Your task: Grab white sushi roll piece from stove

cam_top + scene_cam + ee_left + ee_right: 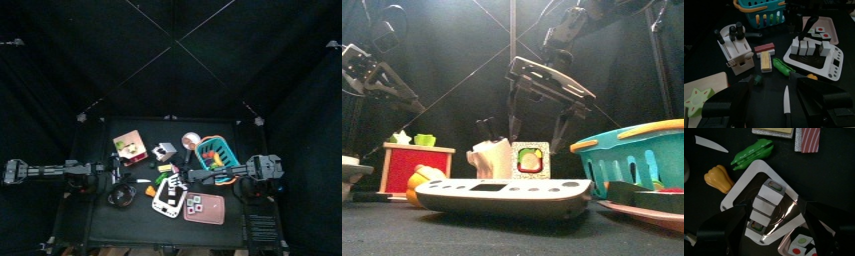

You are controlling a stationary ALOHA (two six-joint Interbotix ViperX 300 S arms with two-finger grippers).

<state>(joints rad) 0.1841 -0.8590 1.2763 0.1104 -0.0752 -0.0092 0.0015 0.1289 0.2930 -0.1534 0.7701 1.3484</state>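
Note:
The stove [745, 184] is a white panel with a dark face, near the table's front middle [166, 198]. A row of several white sushi roll pieces [765, 205] lies on it and also shows in the left wrist view [811, 47]. My right gripper [774, 217] hangs open just above the row, one jaw on each side, holding nothing. In the top view it [173, 181] reaches in from the right. My left gripper [777, 107] is open and empty, resting left of the stove [120, 188] over a knife [786, 97].
A teal basket [214, 155] stands behind the right arm, and a pink panel [205, 208] lies right of the stove. A green pea pod [751, 154], a yellow piece [719, 178] and a striped piece [809, 139] lie beside the stove. A knife block [736, 47] and a red box [130, 147] stand behind.

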